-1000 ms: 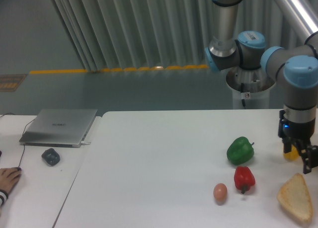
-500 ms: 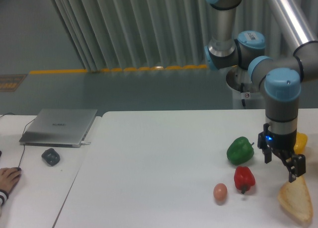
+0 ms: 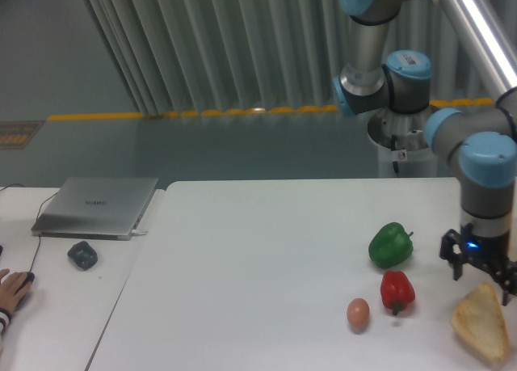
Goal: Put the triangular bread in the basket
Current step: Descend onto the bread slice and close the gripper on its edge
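Swinging back to the right since half a second ago, the claw point(image 3: 485, 271) now hangs lower, directly over the upper corner of the triangular bread point(image 3: 482, 321). Its fingers stand apart with nothing between them. That bread lies flat on the white tabletop point(image 3: 258, 266) at the right edge, just below the claw. Left of the bread sit a red pepper point(image 3: 397, 291), a green pepper point(image 3: 391, 244) above it, and an egg point(image 3: 358, 312) farther left.
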### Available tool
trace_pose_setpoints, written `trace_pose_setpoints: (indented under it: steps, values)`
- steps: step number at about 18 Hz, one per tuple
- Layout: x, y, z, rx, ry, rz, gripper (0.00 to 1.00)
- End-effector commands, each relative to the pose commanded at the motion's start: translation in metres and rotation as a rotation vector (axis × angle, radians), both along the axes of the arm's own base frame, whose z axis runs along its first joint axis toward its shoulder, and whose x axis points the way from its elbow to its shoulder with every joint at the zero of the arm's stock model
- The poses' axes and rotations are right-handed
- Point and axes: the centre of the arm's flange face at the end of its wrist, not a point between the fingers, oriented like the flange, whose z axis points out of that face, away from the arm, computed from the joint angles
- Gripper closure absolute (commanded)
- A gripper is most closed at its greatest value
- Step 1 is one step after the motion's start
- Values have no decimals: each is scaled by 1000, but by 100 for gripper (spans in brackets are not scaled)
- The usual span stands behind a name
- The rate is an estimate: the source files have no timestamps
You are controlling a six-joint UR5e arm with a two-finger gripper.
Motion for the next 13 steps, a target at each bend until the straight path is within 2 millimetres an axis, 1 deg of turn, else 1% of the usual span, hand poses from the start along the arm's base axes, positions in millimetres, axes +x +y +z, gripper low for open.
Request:
trace_pose_setpoints:
  steps: [3,9,10,13]
  values:
    - [0,1,-7,-6,-12,8,0]
    - [3,5,-13,-14,-20,2,0]
    - [7,9,-16,-18,-23,-7,0]
    - [9,11,-16,-18,-23,-11,0]
